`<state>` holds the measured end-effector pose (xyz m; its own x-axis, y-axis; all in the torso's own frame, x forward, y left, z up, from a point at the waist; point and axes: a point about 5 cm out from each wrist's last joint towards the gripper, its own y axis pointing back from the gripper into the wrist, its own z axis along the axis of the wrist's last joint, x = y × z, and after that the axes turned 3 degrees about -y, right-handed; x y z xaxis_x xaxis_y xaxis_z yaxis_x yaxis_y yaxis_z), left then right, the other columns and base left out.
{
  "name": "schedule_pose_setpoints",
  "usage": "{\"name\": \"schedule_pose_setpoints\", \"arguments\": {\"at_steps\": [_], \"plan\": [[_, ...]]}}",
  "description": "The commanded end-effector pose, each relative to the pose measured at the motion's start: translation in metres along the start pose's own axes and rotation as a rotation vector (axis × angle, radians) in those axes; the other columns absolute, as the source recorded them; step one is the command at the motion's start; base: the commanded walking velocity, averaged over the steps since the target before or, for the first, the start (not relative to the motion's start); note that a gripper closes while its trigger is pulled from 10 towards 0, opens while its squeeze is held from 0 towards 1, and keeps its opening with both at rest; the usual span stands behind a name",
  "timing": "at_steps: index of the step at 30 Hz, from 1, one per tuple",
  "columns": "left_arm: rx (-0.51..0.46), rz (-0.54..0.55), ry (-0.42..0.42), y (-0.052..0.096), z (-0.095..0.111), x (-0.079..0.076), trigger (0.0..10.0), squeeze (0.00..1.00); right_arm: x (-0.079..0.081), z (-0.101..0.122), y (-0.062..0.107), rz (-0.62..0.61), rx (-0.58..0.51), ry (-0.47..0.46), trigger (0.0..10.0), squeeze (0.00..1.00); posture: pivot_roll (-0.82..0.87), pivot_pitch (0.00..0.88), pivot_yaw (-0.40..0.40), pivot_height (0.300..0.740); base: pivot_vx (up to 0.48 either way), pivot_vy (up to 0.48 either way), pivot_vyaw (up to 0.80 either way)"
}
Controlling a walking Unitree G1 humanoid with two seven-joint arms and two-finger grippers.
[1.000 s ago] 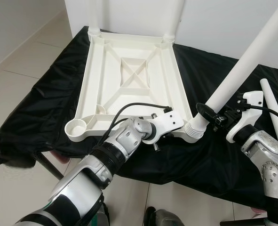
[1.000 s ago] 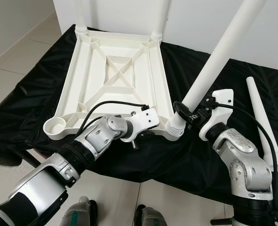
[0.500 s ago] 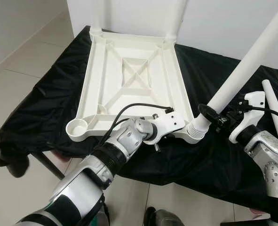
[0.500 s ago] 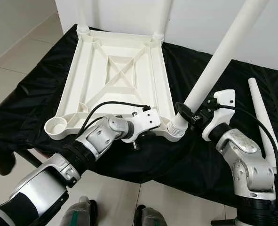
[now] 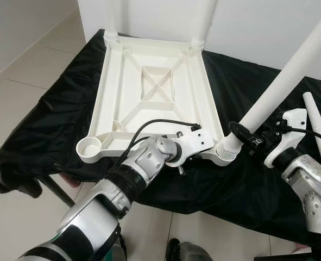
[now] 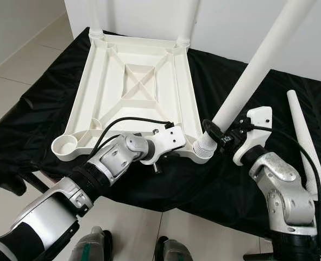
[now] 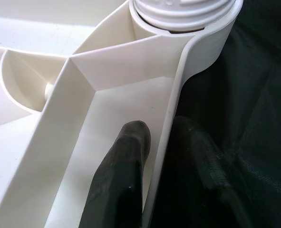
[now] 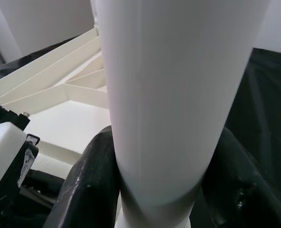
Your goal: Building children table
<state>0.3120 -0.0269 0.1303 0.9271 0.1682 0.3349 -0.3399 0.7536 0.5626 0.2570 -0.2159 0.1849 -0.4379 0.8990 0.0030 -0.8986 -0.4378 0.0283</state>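
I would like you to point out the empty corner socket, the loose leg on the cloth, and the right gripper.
empty corner socket [image 5: 88,147], left eye view, on its round rim.
loose leg [image 6: 304,141], right eye view, mid-shaft.
right gripper [image 6: 213,132], right eye view, between the fingertips around the leg.

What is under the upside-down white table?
A black cloth lies under the white table, spread past its edges. What holds the cloth up is mostly covered; a dark leg shows below.

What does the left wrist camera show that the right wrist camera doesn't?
Left wrist view: the left pincer pinching the side wall of the upturned white plastic tabletop, one finger inside, one outside, and the black cloth beside it. Right wrist view: the right pincer clamped around the long white plastic leg. Both show tabletop ribs and that leg's corner socket.
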Motion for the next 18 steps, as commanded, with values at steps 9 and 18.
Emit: {"name": "schedule_pose_setpoints", "arguments": {"at_steps": [9,18], "plan": [[-0.015,0.008,-0.093,0.0032,0.0126,0.0054,10.0,0.0,0.0107,-0.0239,0.0047,0.053,0.105,-0.043,10.0,0.0,-0.02,0.094,-0.048,0.74,0.0,0.0,0.0],[-0.017,0.008,-0.094,0.0034,0.0136,0.0057,10.0,0.0,0.0084,-0.0294,0.0002,0.036,0.127,-0.051,10.0,0.0,-0.01,0.092,-0.047,0.74,0.0,0.0,0.0]]}}
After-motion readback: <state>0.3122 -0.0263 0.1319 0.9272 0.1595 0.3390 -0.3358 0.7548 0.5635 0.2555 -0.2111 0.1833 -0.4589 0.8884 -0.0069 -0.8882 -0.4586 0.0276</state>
